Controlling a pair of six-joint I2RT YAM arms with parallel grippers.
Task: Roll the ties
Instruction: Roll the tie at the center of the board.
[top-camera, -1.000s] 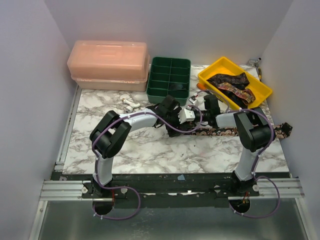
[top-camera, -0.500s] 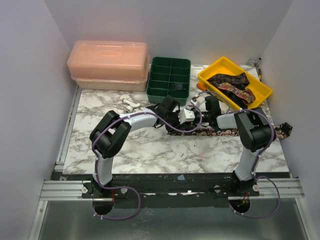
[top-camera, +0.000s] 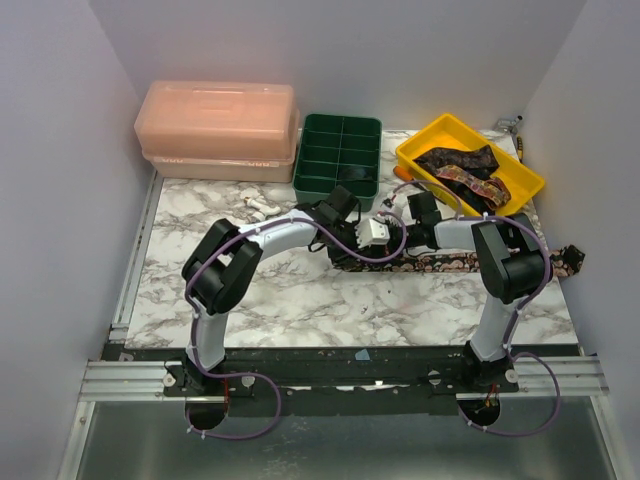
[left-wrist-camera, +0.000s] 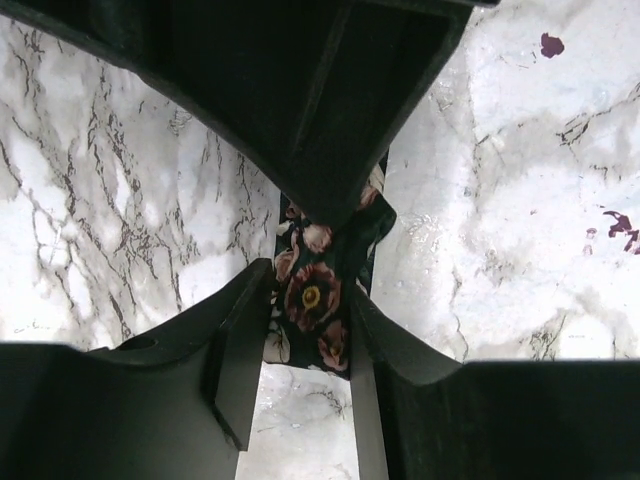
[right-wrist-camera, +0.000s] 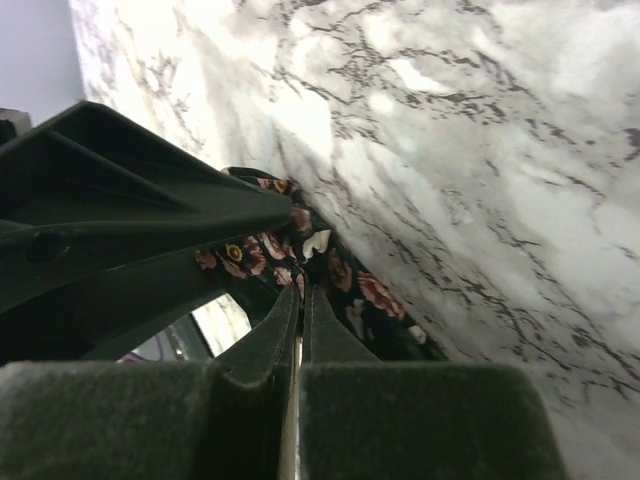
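Note:
A dark floral tie (top-camera: 470, 262) lies across the marble table from the middle to the right edge. Both grippers meet over its left part. My left gripper (top-camera: 372, 240) has the tie's end (left-wrist-camera: 315, 300) between its fingers, which press on both of its sides (left-wrist-camera: 310, 330). My right gripper (top-camera: 410, 232) is shut, pinching a fold of the same tie (right-wrist-camera: 335, 275) at its fingertips (right-wrist-camera: 301, 290). More ties (top-camera: 465, 170) lie bunched in the yellow tray (top-camera: 415, 160).
A green compartment tray (top-camera: 340, 118) stands just behind the grippers. A pink lidded box (top-camera: 218, 125) is at the back left. Small white plastic pieces (top-camera: 260, 207) lie left of the green tray. The tie's far end hangs at the table's right edge (top-camera: 570, 258).
My right gripper has shifted slightly toward the front with the tie, and the tie's right end has been drawn a little to the left.

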